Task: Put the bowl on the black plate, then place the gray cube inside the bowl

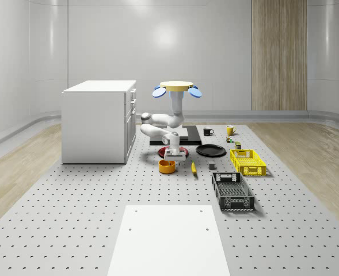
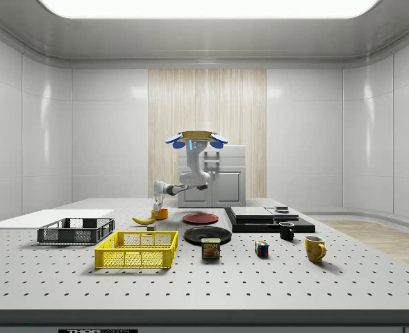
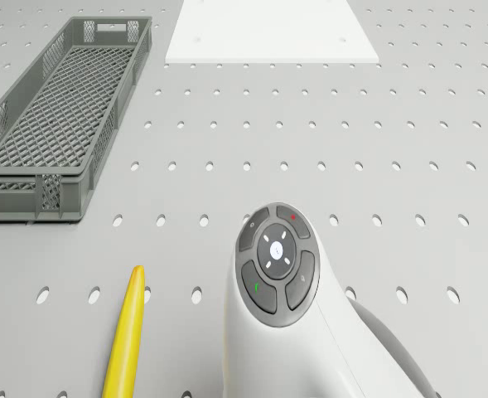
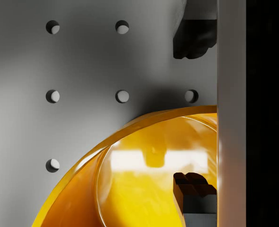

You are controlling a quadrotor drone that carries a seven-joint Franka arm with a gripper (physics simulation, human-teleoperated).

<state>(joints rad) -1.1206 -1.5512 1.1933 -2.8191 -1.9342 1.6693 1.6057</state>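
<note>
Drone [image 1: 177, 87] hovering over counter [image 1: 71, 218] | fingers [image 4: 195, 190] open, straddling orange bowl [image 1: 167, 166] rim | I'd close squarely before lifting toward black plate [image 1: 210, 150].

The bowl [image 1: 167, 166] is orange-yellow, glossy inside, upright with its mouth open upward, resting on the perforated tabletop [image 1: 71, 218]. In the whole-scene view it sits at about eight o'clock from the black plate [image 1: 210, 150], well apart from it. The black plate is round, shallow and lies flat on the tabletop. The gray cube [image 1: 212, 167] is small and dark, sitting on the tabletop at roughly six o'clock from the plate, near it, and at three o'clock from the bowl.
</note>
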